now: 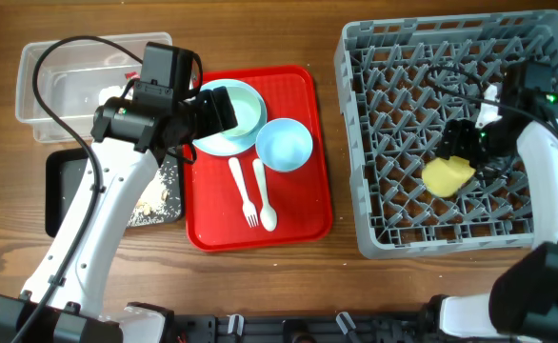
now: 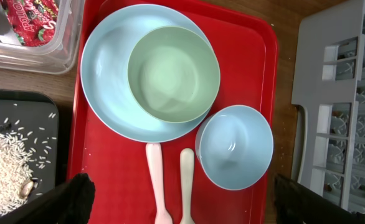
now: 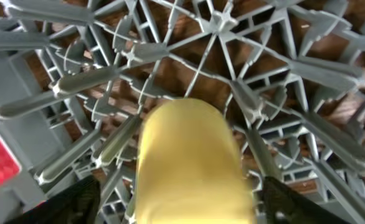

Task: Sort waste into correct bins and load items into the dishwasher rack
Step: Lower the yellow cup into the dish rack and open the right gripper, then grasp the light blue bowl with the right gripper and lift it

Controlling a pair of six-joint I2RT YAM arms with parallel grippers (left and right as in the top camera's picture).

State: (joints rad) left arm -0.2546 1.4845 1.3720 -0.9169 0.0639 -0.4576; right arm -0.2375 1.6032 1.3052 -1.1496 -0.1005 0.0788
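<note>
Wood-grain surface [image 1: 336,276], both arms over it.

Rack side: the yellow cup [image 3: 192,162] lies on its side among the pegs of the grey rack [image 1: 350,143], near the grid's centre. Over it, the right pincer [image 3: 189,205] straddles the cup and is released. Its fingers are spread to either side, with a gap showing between one finger and the cup wall. Pegs crowd close around the cup.

Just beside the rack, the red tray [image 1: 303,86] holds the other dishes:
- green bowl [image 2: 173,73] sitting on the blue plate [image 2: 108,81]
- blue bowl [image 2: 235,146] just beside the plate
- fork [image 1: 246,195] and spoon [image 1: 265,200] side by side, nearer the robot

Above the tray hangs the left pincer [image 2: 192,199], released, gripping nothing.

Further out, the clear tub [image 1: 41,95] holds the red wrapper [image 2: 36,18]. The black tray [image 1: 65,191] next to it holds crumbly pale scraps [image 2: 5,162]. In the overhead view the left arm covers part of both bins.
</note>
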